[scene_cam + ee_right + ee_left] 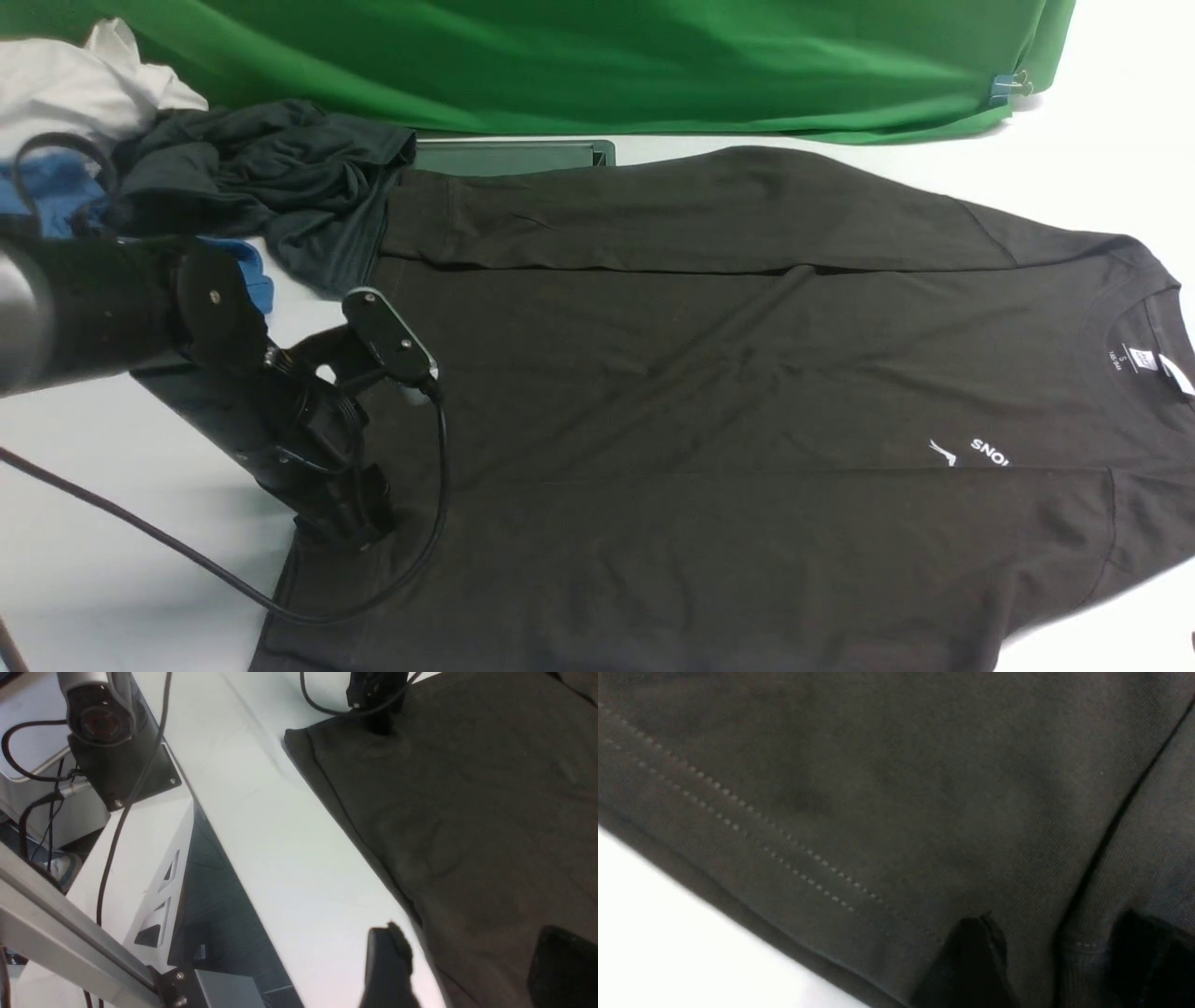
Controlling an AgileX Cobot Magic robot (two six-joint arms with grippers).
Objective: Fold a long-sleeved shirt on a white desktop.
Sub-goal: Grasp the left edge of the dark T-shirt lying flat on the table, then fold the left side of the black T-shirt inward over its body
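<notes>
The long-sleeved shirt (709, 373) lies spread flat on the white desktop (112, 523), collar to the right and hem to the left, with both sleeves folded in over the body. My left gripper (359, 527) points down onto the shirt just inside the hem. In the left wrist view its jaws (1057, 952) stand apart, open, and a ribbed sleeve cuff (1083, 961) lies loose between them. My right gripper (472, 961) is open too, hovering over the shirt's (467, 788) near edge with one finger over bare desktop (289, 849). The right arm is out of the front view.
At the back left is a pile of a white garment (84, 79), a blue one (51, 191) and a dark shiny one (280, 177). A grey hatch (513, 154) sits before the green backdrop (597, 56). A black cable (187, 560) trails over the desktop. The right wrist view shows the desk's front edge (219, 826).
</notes>
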